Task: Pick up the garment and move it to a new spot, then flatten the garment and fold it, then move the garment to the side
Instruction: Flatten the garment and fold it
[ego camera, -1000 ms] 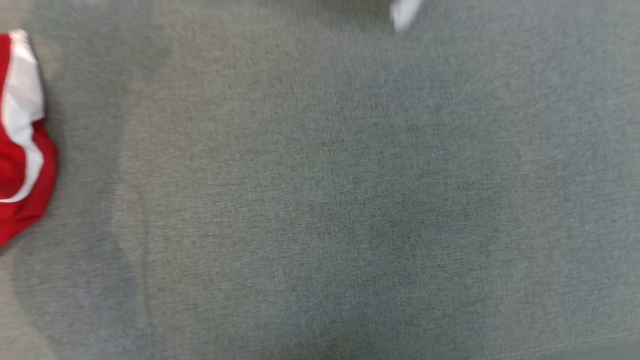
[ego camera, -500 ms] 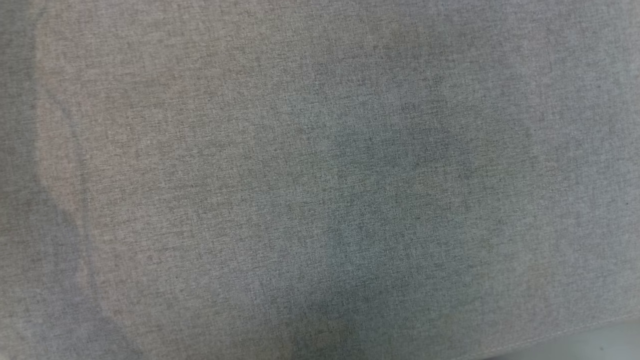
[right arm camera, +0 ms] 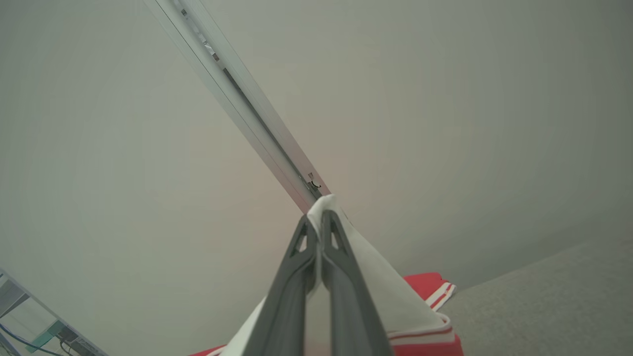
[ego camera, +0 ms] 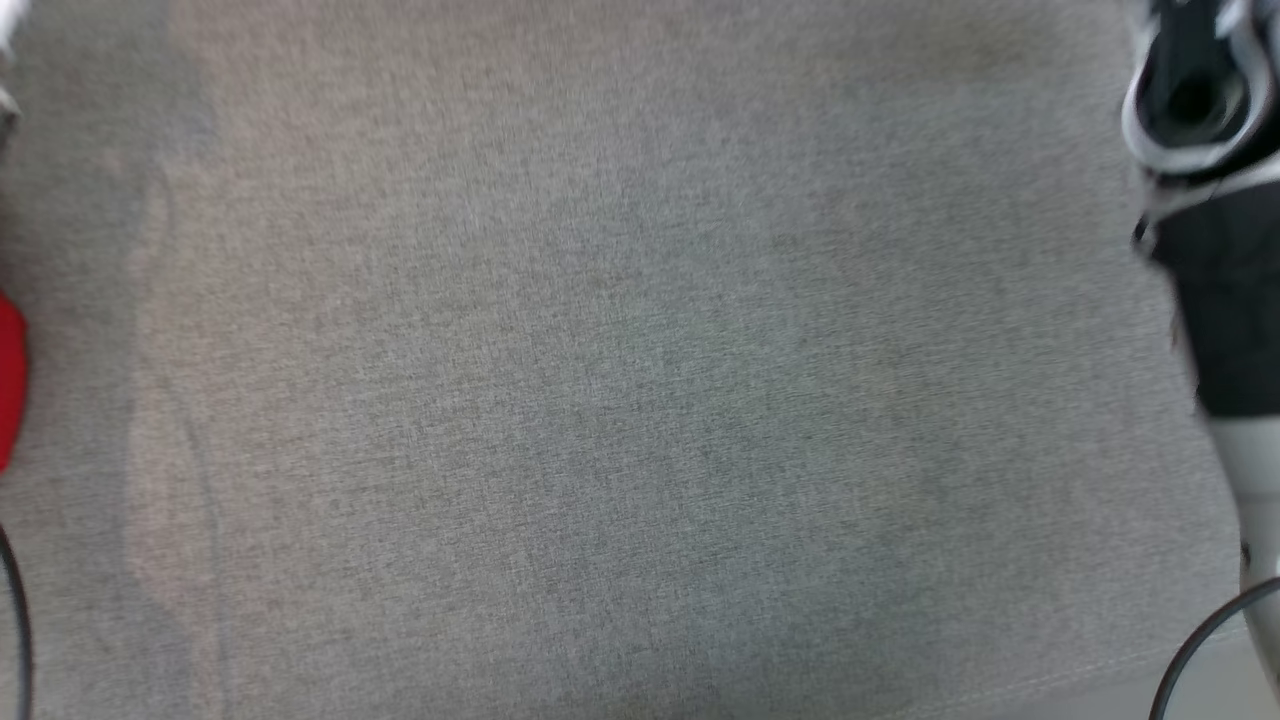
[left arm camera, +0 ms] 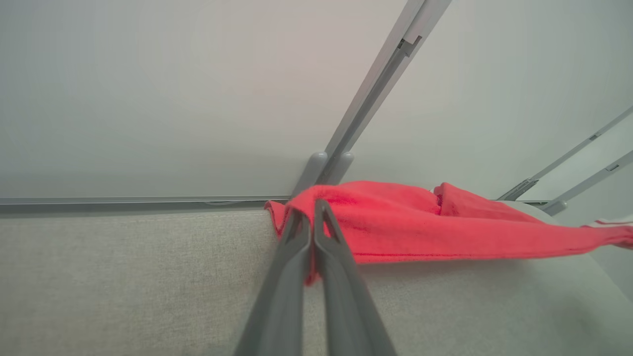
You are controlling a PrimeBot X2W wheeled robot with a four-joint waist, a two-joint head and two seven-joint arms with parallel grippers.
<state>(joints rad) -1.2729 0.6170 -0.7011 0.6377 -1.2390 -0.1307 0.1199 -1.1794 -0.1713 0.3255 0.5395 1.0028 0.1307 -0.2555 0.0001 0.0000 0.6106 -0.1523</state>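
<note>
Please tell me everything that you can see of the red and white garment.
The soft red garment has a white panel and red-and-white striped trim. It is crumpled, not folded. The left gripper pinches a red fold, the right gripper a white edge. It stretches low over the grey woven surface; contact is unclear.

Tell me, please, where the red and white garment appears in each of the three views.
Head view: the garment is out of view; the red sliver at the left edge is another garment.
Left wrist view: red cloth right of centre, pinched in the left gripper.
Right wrist view: its white panel runs from the right gripper to the bottom edge.
Shared landmark: the grey fabric surface beneath it.
</note>
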